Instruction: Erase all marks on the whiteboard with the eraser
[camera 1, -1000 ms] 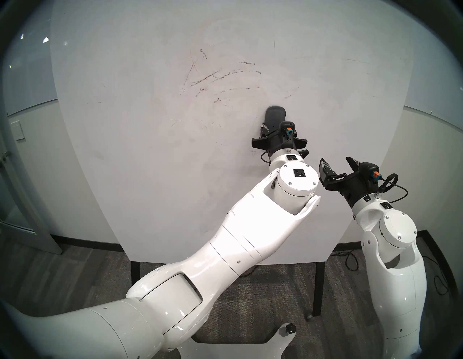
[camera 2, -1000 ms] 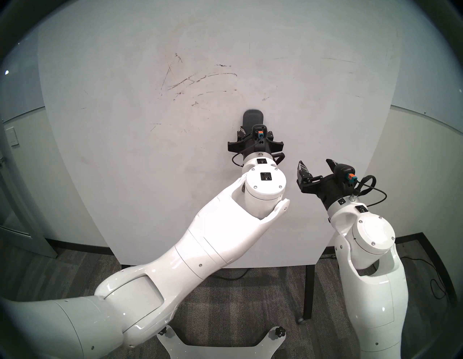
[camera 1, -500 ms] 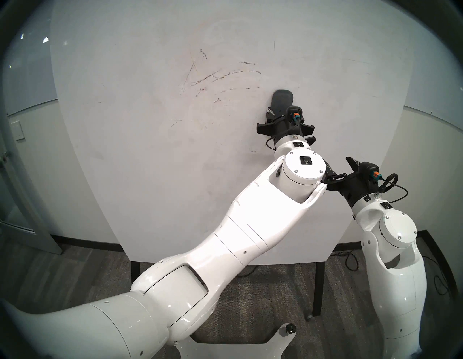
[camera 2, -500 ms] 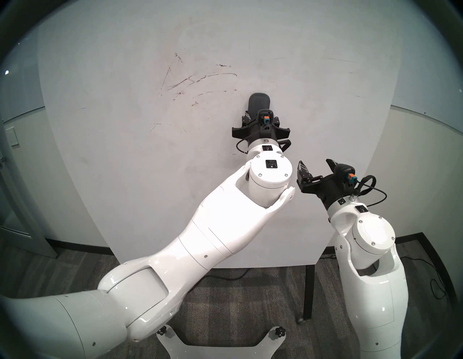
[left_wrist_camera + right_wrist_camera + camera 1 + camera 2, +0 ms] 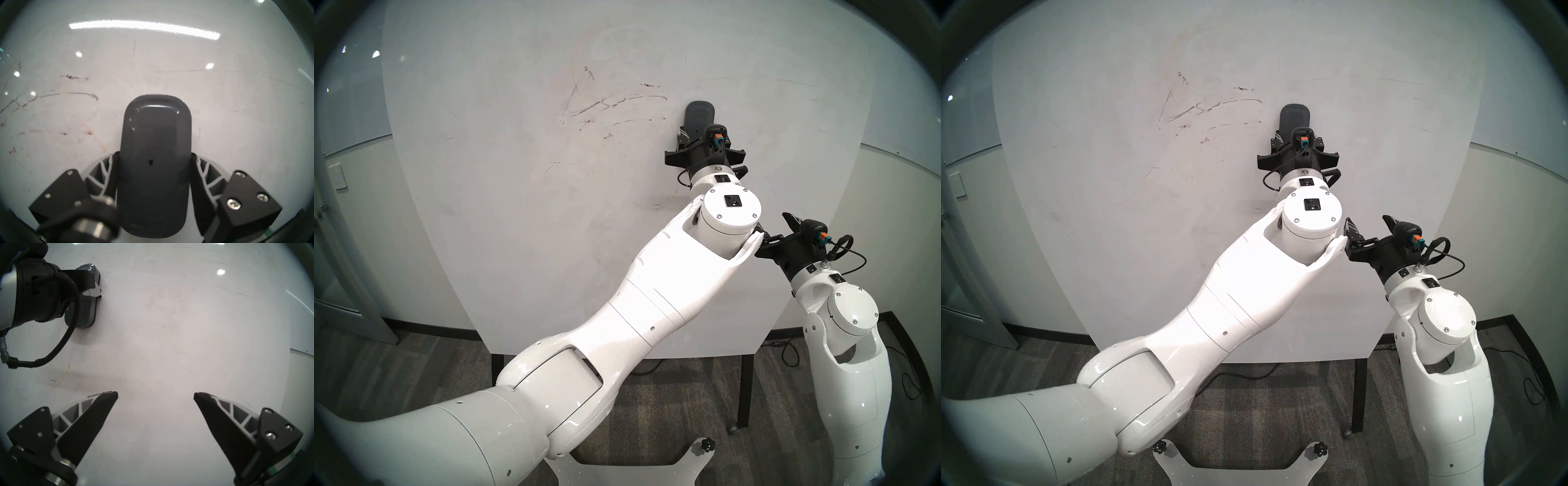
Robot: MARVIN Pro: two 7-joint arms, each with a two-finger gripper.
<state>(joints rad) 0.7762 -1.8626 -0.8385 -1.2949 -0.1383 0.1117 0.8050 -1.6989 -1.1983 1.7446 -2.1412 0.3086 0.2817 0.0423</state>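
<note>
We see the left gripper [image 5: 153, 171] with its jaws closed on the sides of the eraser [image 5: 155, 140], a dark grey block with rounded ends. It holds the eraser upright with its flat underside against the whiteboard [image 5: 504, 210]; in the right wrist view the pad edge of the eraser [image 5: 90, 299] lies flush on the white surface. From the head, the eraser [image 5: 700, 115] sits right of the board's centre, its rounded top level with the main marks [image 5: 612, 101].

Those marks are scratchy dark streaks left of the eraser: a long curved line, shorter dashes below it, and a steep stroke rising toward the upper left. In the left wrist view we find the same marks [image 5: 56, 96] at the left, with a faint orange trace among them, apart from the eraser. A small dark scribble [image 5: 657, 205] with an orange streak beside it lies lower on the board, just left of the left arm's wrist. Thin faint lines cross the upper right of the board.

The right gripper [image 5: 155, 395] hangs lower and to the right, its jaws spread wide and empty, pointed at a bare part of the board. The whiteboard stands on thin black legs [image 5: 745, 390] over a grey carpet [image 5: 415, 366].
</note>
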